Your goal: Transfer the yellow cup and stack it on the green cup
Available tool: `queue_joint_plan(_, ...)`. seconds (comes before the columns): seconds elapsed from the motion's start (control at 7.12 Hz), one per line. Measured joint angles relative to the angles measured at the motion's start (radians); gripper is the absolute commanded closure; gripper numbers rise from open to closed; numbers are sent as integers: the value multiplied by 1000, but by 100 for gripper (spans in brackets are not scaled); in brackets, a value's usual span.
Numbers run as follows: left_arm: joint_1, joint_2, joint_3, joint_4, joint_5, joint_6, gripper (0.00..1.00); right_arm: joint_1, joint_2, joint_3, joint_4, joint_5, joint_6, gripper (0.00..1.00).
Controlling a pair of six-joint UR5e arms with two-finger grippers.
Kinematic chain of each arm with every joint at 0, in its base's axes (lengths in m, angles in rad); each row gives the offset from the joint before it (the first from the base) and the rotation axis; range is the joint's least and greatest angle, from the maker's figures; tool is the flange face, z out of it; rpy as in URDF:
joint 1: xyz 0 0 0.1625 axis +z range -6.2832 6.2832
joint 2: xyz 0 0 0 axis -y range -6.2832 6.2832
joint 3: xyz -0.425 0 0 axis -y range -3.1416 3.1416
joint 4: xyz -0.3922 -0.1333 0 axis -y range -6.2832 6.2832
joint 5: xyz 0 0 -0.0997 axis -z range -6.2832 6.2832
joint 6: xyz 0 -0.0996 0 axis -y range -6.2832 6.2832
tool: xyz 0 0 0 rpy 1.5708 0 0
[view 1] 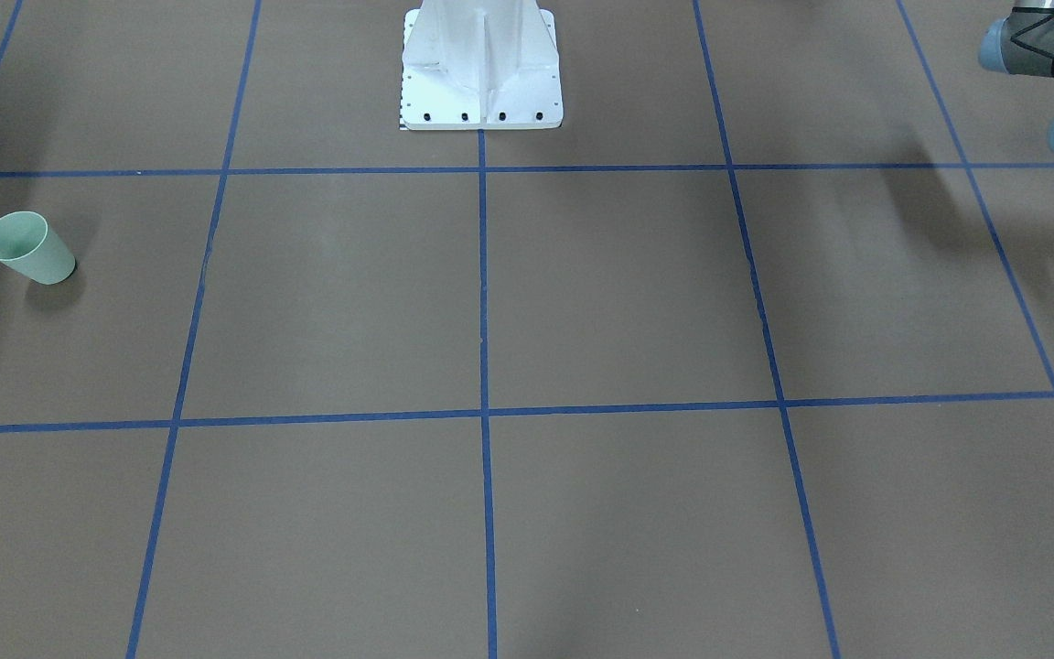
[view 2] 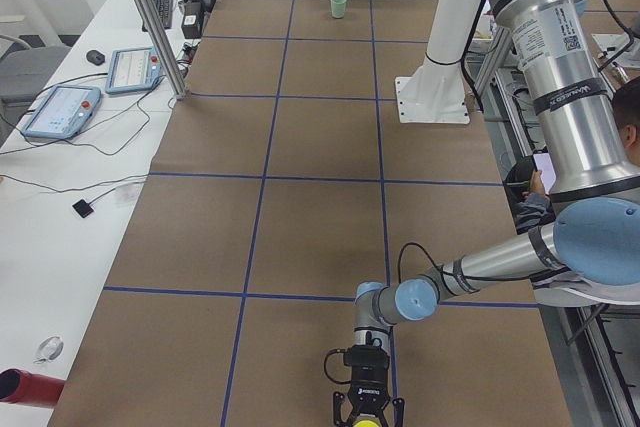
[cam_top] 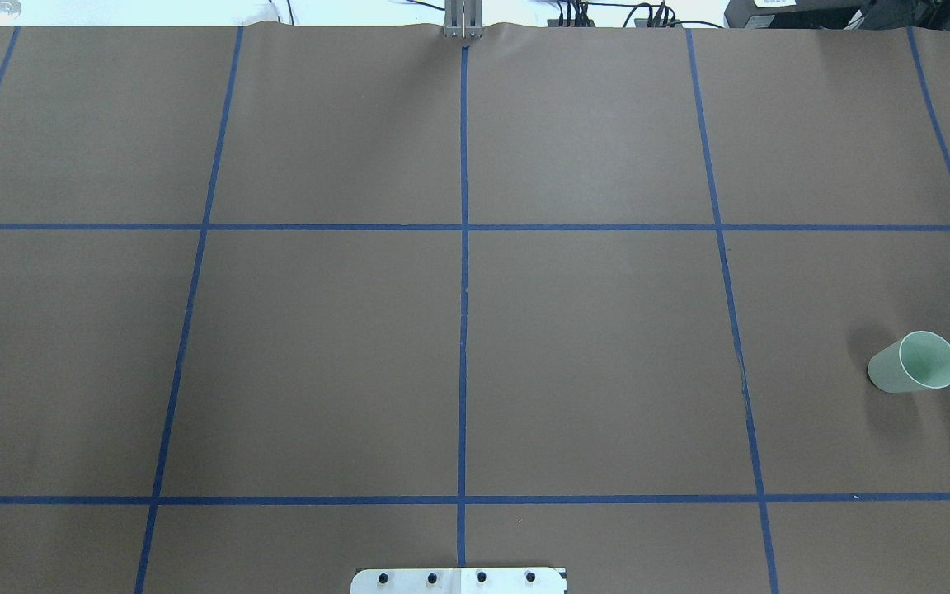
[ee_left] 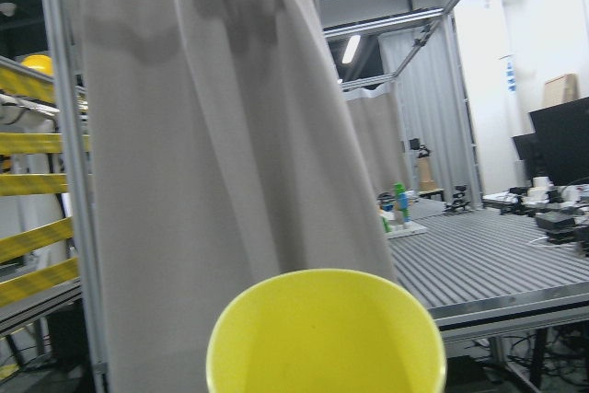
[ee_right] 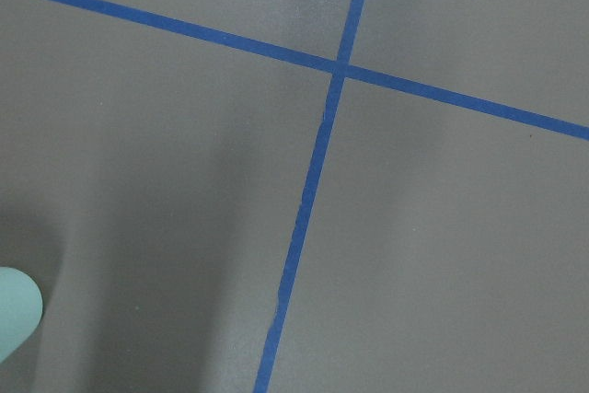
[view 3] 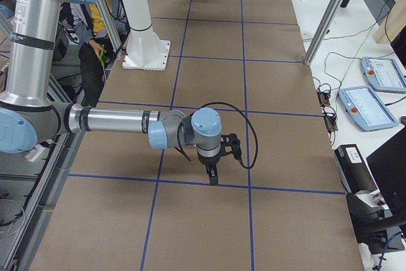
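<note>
yellow cup (ee_left: 326, 333) half out of frame; left pincer (view 2: 367, 417), right pincer (view 3: 214, 180) state unclear

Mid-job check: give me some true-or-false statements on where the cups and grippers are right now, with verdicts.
1. The green cup stands upright on the table. True.
2. The yellow cup is already in the green cup. False: the green cup is empty, and the yellow one is at the left gripper, towards the other end of the table.
3. The green cup is on the robot's left side. False: it is on the robot's right side.
4. No arm shows in the overhead view. True.
5. The right gripper holds the green cup. False: the cup stands free, and that gripper hangs apart from it over the table.
</note>
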State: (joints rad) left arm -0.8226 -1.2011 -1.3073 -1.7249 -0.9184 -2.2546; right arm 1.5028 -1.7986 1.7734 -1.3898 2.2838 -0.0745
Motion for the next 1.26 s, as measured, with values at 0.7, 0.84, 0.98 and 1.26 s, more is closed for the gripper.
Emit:
queue_joint_plan(0.7, -104, -13, 243, -1100, 77, 806, 77, 2, 9, -1, 1, -2, 8, 0)
queue_joint_plan(0.84, -136, -35, 244, -1256, 11, 973, 78, 2, 8, -1, 0, -1, 8, 0)
queue_joint_plan(0.98, -176, -69, 244, -1396, -83, 1149, 80, 2, 7, -2, -1, 1, 9, 0)
queue_joint_plan(1.26, -282, -108, 241, -1657, -385, 1448, 79, 3, 6, 0, -1, 15, 6, 0)
